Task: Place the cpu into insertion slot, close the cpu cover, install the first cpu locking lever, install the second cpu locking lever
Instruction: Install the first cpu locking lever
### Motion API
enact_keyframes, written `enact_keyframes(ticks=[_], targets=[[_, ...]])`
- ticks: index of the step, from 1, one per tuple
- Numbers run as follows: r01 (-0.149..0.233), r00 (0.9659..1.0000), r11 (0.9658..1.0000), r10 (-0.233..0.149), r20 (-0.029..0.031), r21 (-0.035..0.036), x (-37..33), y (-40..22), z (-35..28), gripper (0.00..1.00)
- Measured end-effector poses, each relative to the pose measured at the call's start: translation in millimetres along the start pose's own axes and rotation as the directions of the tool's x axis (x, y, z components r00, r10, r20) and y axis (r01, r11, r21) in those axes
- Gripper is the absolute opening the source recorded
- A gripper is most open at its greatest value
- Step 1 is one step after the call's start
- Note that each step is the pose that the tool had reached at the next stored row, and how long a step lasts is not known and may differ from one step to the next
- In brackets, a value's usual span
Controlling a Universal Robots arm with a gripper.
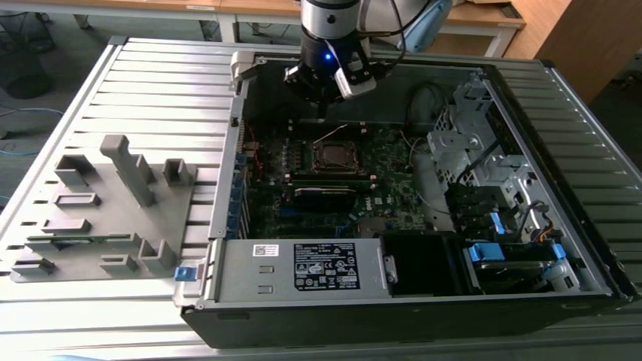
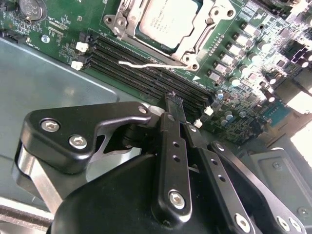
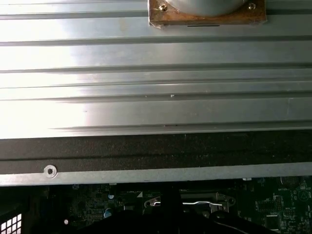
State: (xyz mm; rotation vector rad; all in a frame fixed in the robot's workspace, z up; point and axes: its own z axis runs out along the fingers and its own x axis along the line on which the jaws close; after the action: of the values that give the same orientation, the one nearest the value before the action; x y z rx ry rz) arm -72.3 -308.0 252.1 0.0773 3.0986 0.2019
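Black pincer [image 2: 174, 99], fingers together and empty, hangs near the dull silver-grey square cpu [image 2: 165, 19], seated beneath its thin silver frame cover [image 2: 194, 43].

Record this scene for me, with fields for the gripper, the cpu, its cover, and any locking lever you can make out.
gripper: shut, holding nothing, tips just above the memory slots beside the socket
cpu: seated in the insertion slot
cpu cover: down, framing the cpu
locking lever: thin wire slanting up and away from the socket's edge over the memory slots; it is not latched
setting: open computer case on a slatted table
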Motion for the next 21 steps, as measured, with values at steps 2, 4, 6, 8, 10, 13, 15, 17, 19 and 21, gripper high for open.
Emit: enact_keyframes(ticks=[2,4,6,8,10,13,15,17,19,21], targets=[[0.000,1.0000,1.0000,0.000,0.0001,0.0000,-0.1,-1.5,-0.2,0.10],[0.000,1.0000,1.0000,0.000,0.0001,0.0000,-0.2,-3.5,-0.4,0.10],[0.000,1.0000,1.0000,0.000,0.0000,0.0001,-0.3,-5.8,-0.7,0.10],[0.000,1.0000,1.0000,0.000,0.0001,0.0000,-0.4,-8.3,-1.0,0.10],[0.000,1.0000,1.0000,0.000,0.0001,-0.0004,-0.6,-10.6,-1.3,0.10],[-0.001,1.0000,0.9998,0.001,-0.0009,-0.0174,-0.7,-13.6,-1.4,0.10],[-0.001,1.0000,0.9998,0.001,-0.0007,-0.0182,-0.7,-13.8,-1.4,0.10],[-0.001,1.0000,0.9998,0.001,-0.0008,-0.0183,-0.7,-13.9,-1.4,0.10],[-0.001,1.0000,0.9998,0.001,-0.0008,-0.0182,-0.7,-14.0,-1.4,0.10],[-0.001,1.0000,0.9998,0.001,-0.0007,-0.0185,-0.7,-14.1,-1.0,0.10]])
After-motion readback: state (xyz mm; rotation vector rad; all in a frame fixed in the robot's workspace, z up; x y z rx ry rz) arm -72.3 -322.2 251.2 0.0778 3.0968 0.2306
